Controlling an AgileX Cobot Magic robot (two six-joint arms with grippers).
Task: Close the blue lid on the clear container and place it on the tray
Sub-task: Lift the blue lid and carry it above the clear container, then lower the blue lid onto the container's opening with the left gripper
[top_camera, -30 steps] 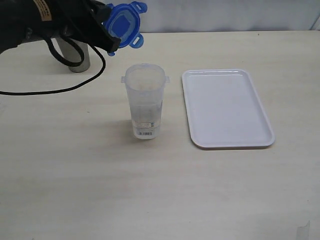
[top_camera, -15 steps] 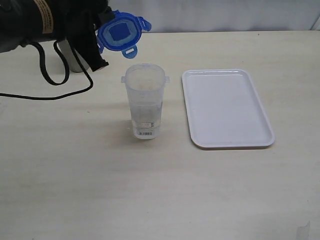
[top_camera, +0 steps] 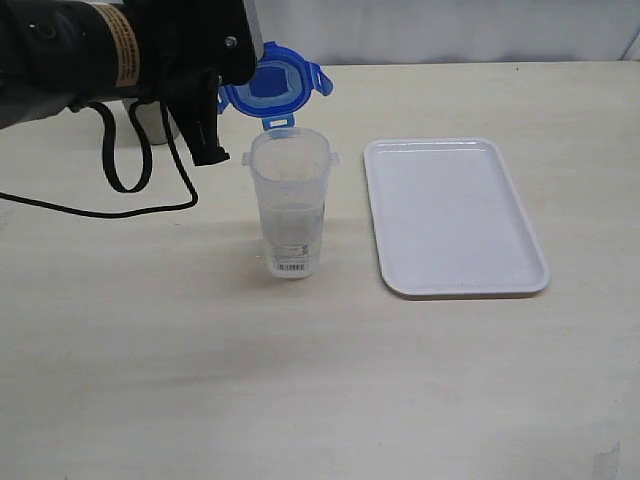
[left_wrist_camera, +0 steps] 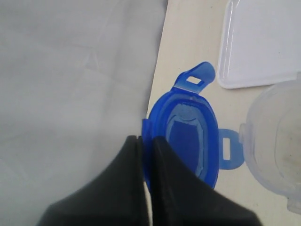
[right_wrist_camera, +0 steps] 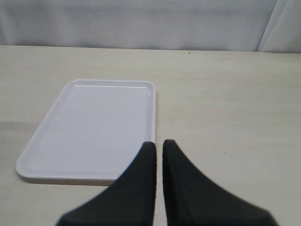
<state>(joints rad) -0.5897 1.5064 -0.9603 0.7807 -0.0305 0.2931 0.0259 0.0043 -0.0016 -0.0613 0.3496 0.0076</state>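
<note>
The left gripper (left_wrist_camera: 143, 140) is squeezed shut on the thin edge of the blue lid (top_camera: 272, 88). The lid hangs tilted in the air, just above and a little behind the top of the clear container (top_camera: 290, 205). The container stands on the table, left of the tray (top_camera: 455, 215). The right gripper (right_wrist_camera: 156, 143) is shut too, with nothing in it.

I think the lid could slip or twist, because only its edge is pinched. If it comes down crooked, a flap could catch the rim. Nothing holds the tall container, so a push could knock it over.

A white barcode sticker (top_camera: 291, 267) sits near its bottom. A yellow label (top_camera: 125, 45) is on the arm. The writing on both is too small to read.
</note>
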